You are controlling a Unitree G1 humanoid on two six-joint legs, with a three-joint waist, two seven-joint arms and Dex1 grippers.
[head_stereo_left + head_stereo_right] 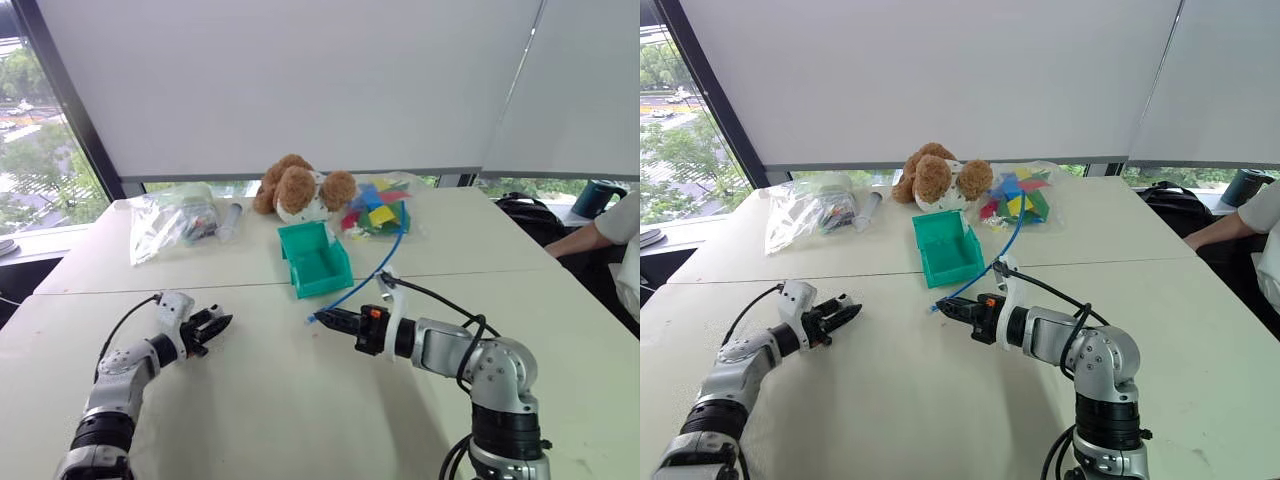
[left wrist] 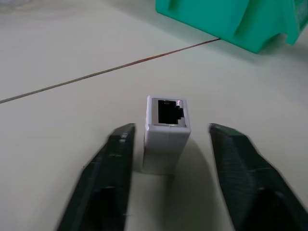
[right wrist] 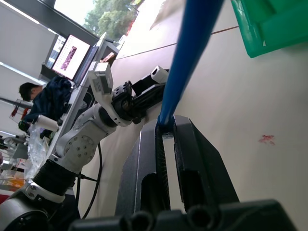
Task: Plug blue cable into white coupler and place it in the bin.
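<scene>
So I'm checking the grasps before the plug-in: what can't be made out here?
- Blue cable: its plug end is hidden between the right gripper's fingers, right wrist view.
- White coupler: sits between the left gripper's fingers with gaps showing; grip not confirmed.
- Bin: cut off in both wrist views.

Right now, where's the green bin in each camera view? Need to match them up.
Left eye view: bin mid-table, in front of the plush toy.
Right eye view: bin in the same spot, centre of picture.
Left wrist view: bin beyond the white coupler.
Right wrist view: a corner of the bin, past the blue cable.
Shared landmark: the table seam, which runs right at the bin in all four.
</scene>
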